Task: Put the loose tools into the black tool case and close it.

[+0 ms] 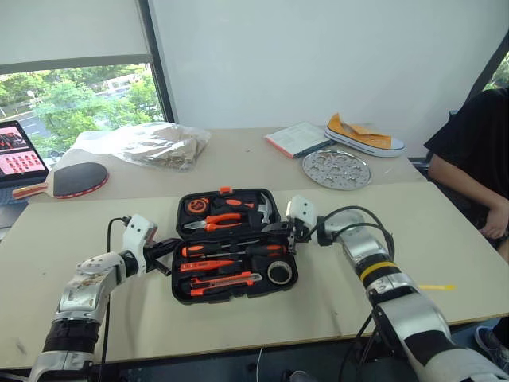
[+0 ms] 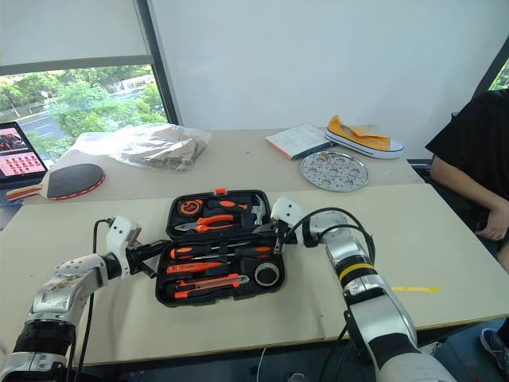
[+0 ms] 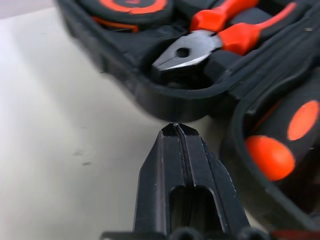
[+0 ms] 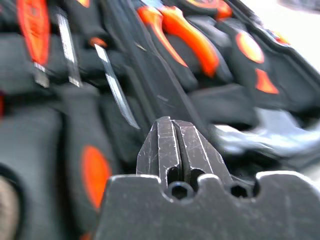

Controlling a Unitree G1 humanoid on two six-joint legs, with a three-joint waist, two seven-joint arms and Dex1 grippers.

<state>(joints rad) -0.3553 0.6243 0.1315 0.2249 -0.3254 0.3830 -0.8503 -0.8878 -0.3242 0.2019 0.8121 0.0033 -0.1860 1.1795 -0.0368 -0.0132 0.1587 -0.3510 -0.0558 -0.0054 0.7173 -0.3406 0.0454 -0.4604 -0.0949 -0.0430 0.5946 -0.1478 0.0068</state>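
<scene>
A: Start big. What's on the tabletop?

B: The black tool case lies open in the middle, lid half away from the robot. The near half looks filled: the two black-and-orange screwdrivers, the thin orange one, the utility knife along the front and the small tape roll at the right. I see no loose tools outside the case, so I'd judge the loading done and the closing in hand.

A: And the arms?

B: One at each end of the hinge line. The left gripper sits at the case's left edge, fingers pressed together on nothing; in its wrist view the tips are just off the rim, near the pliers. The right gripper is at the right edge, also pressed together and empty, over the lid half beside the hammer head.

A: Next move?

B: Probably getting both grippers behind or under the lid's outer edge, swinging it toward the robot over the tools, then pressing down until the orange latch catches.
</scene>
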